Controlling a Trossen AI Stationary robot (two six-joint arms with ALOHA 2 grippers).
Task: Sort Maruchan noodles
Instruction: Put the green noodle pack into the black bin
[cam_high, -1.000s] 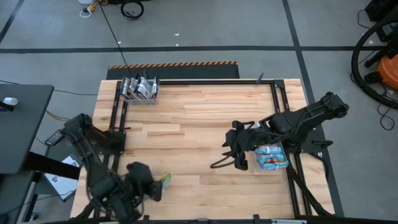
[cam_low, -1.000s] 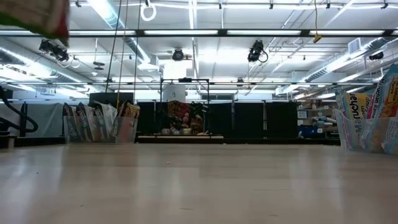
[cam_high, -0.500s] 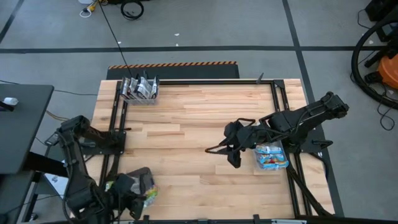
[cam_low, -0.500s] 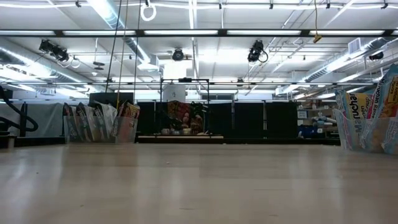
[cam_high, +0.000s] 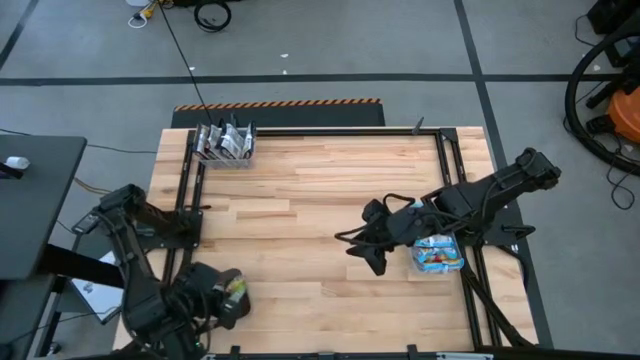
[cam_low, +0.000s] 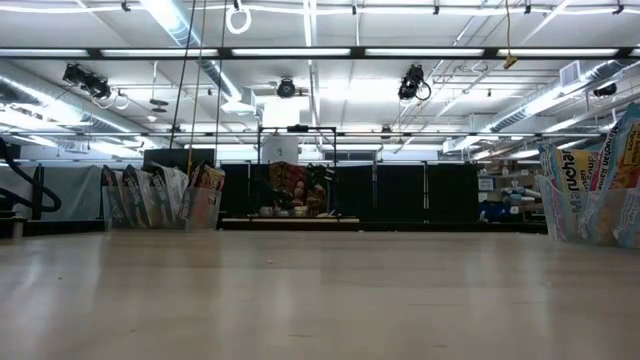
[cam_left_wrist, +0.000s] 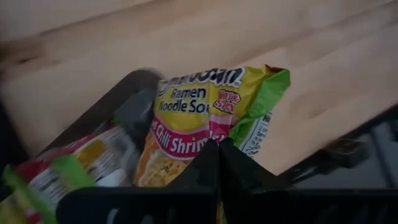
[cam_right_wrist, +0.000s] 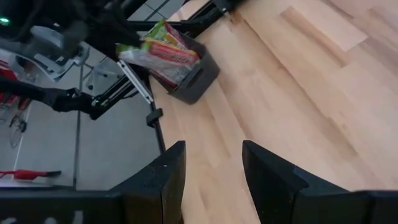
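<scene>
At lower left, the left hand (cam_high: 232, 296) pinched a yellow noodle packet (cam_left_wrist: 199, 115) over a dark bin (cam_right_wrist: 198, 73), likely for dropping. The right hand (cam_right_wrist: 211, 165) hung open and empty, mid-surface (cam_high: 320, 190).

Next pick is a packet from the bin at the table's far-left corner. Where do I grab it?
Its top edge, from straight above: the packets stand on edge, side by side, and the bin walls block their sides. The left gripper is busy, shut on a yellow packet.

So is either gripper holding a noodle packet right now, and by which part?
The left gripper is shut on the Chili Shrimp noodle packet, pinching its edge over the dark bin. The right gripper is open and empty.
</scene>
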